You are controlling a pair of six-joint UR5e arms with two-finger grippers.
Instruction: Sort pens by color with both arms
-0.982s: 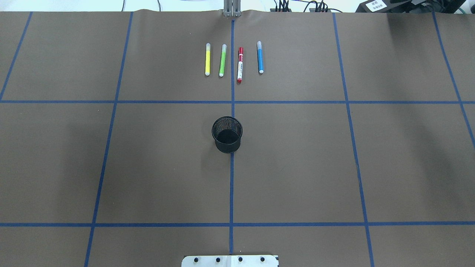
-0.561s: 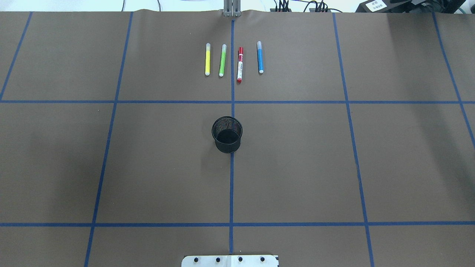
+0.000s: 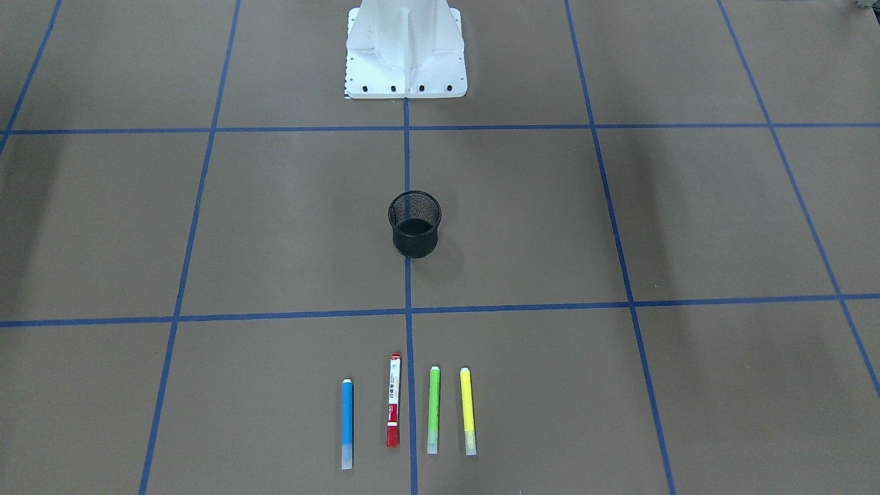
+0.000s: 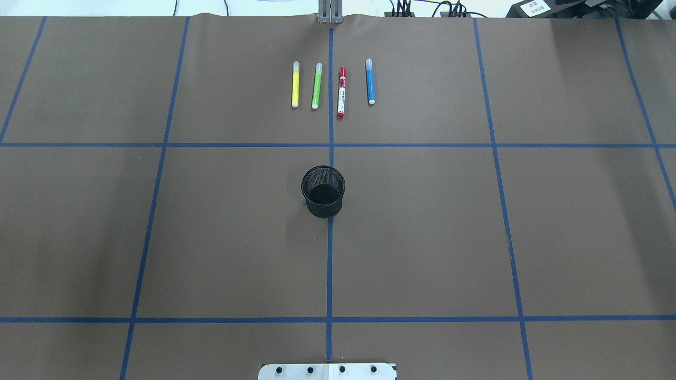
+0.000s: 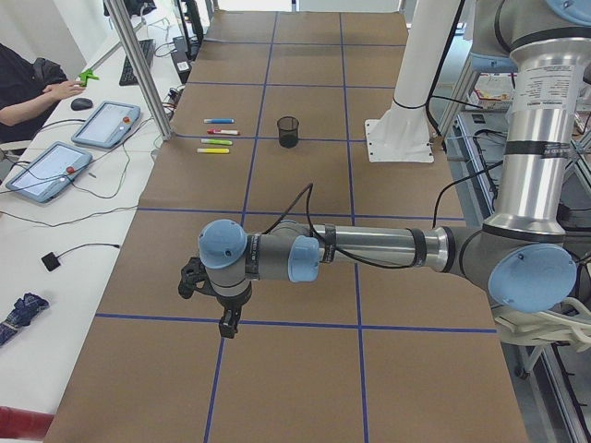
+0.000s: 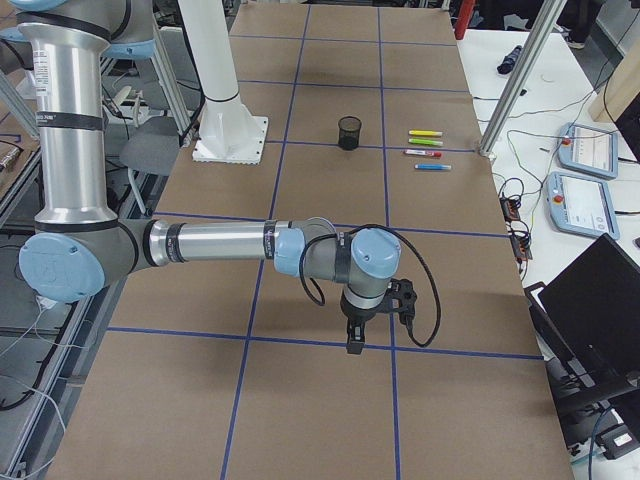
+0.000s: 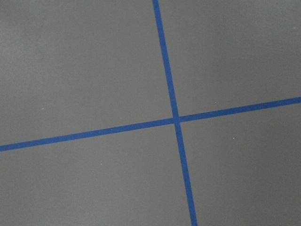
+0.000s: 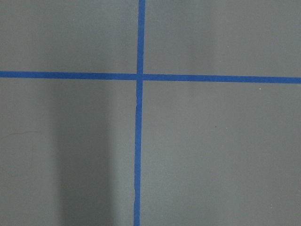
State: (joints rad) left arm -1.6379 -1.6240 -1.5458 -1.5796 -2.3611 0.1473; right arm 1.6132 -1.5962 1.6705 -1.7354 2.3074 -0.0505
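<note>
Four pens lie side by side at the far middle of the table: yellow [image 4: 296, 84], green [image 4: 317, 86], red with a white label [image 4: 341, 92] and blue [image 4: 370, 82]. They also show in the front view: blue [image 3: 347, 423], red [image 3: 393, 409], green [image 3: 434, 409], yellow [image 3: 467, 410]. My left gripper [image 5: 226, 323] hangs high over the table's left end, far from the pens. My right gripper [image 6: 353, 345] hangs high over the right end. Both show only in the side views, so I cannot tell whether they are open or shut. The wrist views show only brown paper and blue tape lines.
A black mesh cup [image 4: 323, 191] stands upright at the table's middle, between the pens and the white base mount [image 3: 405, 48]. Blue tape lines grid the brown cover. Tablets [image 5: 106, 123] and cables lie on the operators' bench, where a person sits.
</note>
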